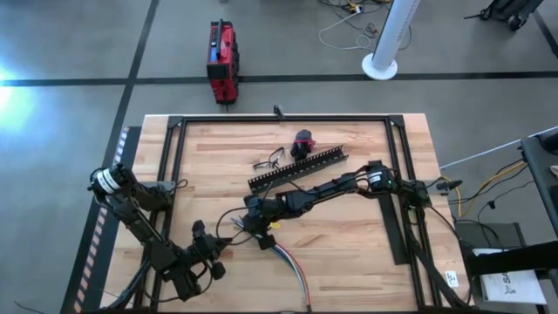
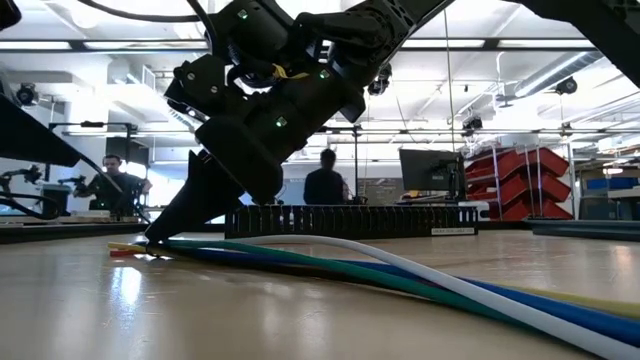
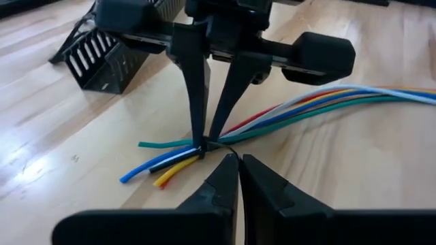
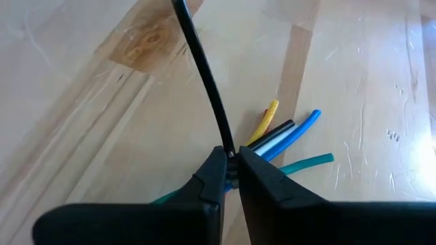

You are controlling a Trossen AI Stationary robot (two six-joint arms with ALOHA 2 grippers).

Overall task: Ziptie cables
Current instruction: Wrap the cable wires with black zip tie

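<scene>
The cables [image 1: 283,262], thin wires in green, white, blue, red and yellow, lie flat on the wooden table, and their loose ends [image 3: 160,170] fan out. The ziptie [image 4: 204,75] is a thin black strip that crosses the bundle close to those ends. My right gripper [image 3: 204,146] reaches in from the table's right and is shut on the ziptie at the bundle; the low view shows its tips [image 2: 155,238] down at the cable ends. My left gripper [image 3: 238,163] is shut, with its tips just short of the same spot on the near-left side. My right gripper pinches the ziptie [image 4: 229,148] between its two fingertips, right where it sits on the cable bundle. The fingers slant down from the table's right. The ziptie's free length rises away from the tips out of the picture, and the cables stay lying on the table. My left gripper's shut tips hold the ziptie's free length.
A long black comb-slotted duct [image 1: 298,167] lies slantwise behind the work spot. Beyond it are a red-and-black lump [image 1: 303,142] and a small dark wire tangle [image 1: 268,161]. A flat black cover strip [image 1: 394,222] lies at the right. People show in the room beyond the table.
</scene>
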